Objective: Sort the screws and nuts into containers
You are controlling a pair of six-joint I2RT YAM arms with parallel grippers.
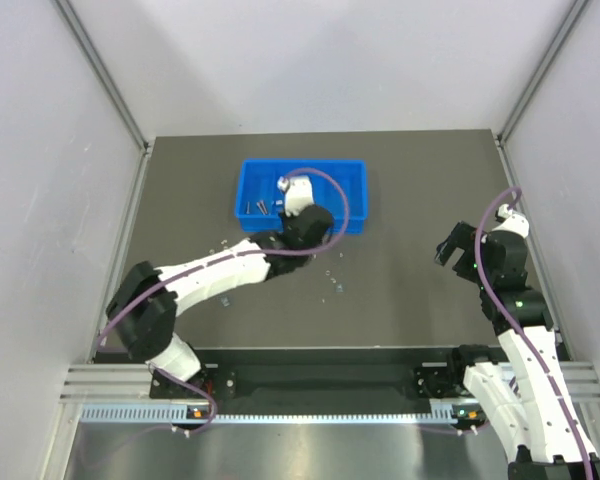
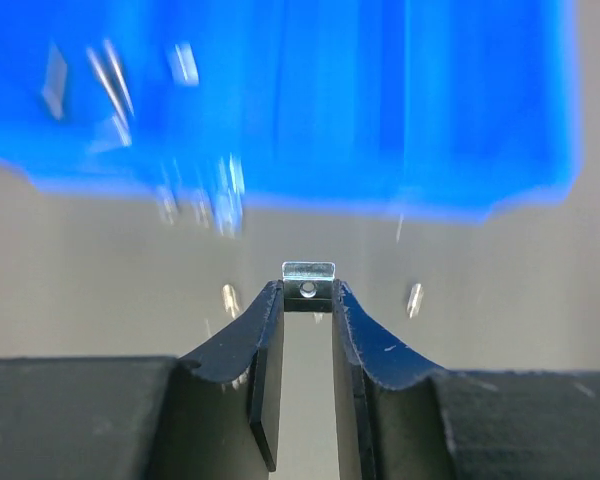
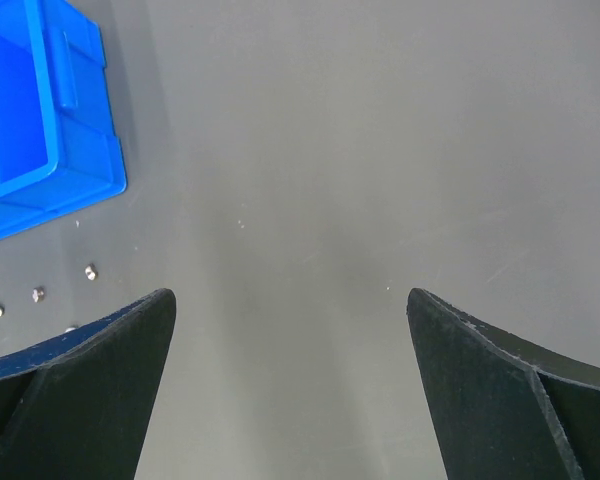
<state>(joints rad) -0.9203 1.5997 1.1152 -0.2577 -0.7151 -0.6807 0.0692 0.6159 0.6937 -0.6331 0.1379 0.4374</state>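
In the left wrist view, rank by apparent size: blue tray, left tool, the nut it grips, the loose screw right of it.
1. blue tray
2. left tool, inflated by nearness
3. nut
4. loose screw, blurred and farther off

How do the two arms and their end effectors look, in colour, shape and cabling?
Both the left arm and the right arm have white links joined by black joints. A purple cable loops along each. The left end effector and right end effector each carry two matte black fingers, broad at the base and tapering to thin tips.
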